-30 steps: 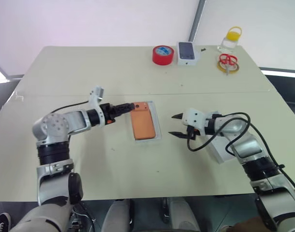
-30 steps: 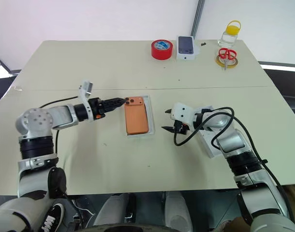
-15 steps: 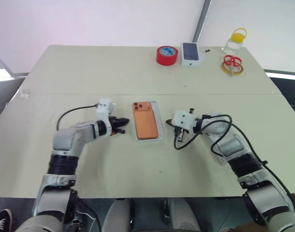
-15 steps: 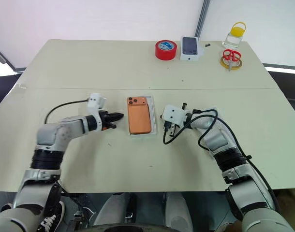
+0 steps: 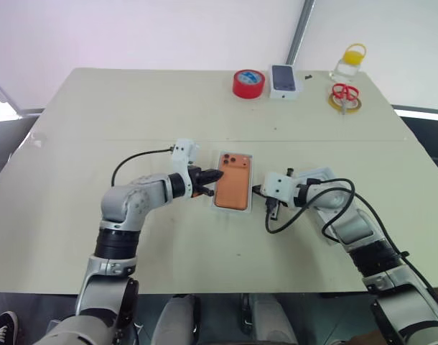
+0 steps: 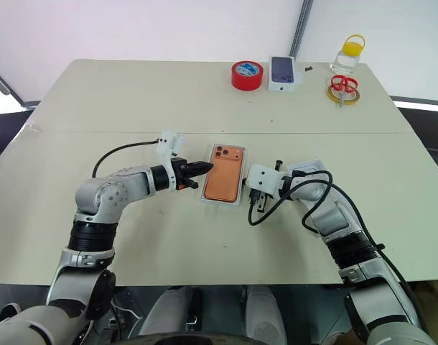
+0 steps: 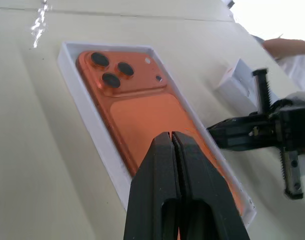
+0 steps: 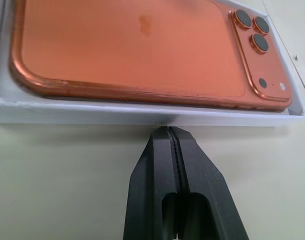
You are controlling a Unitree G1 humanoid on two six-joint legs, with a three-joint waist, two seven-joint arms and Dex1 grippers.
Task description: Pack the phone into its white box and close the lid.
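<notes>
Orange phone (image 5: pixel 233 189) lies back-up inside the white box (image 7: pixel 100 141) at mid-table. Left gripper (image 5: pixel 215 177) and right gripper (image 5: pixel 259 191), both fully closed and empty, flank the tray's long sides, apparently to square it; lid (image 5: pixel 324 177) waits beside the right arm.

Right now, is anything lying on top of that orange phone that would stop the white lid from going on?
Nothing visible does. The flat orange smartphone lies bare in the shallow white cardboard tray. The left pincer and right pincer, both shut, sit at the tray's two long sides. The white lid lies beyond the right arm.
</notes>
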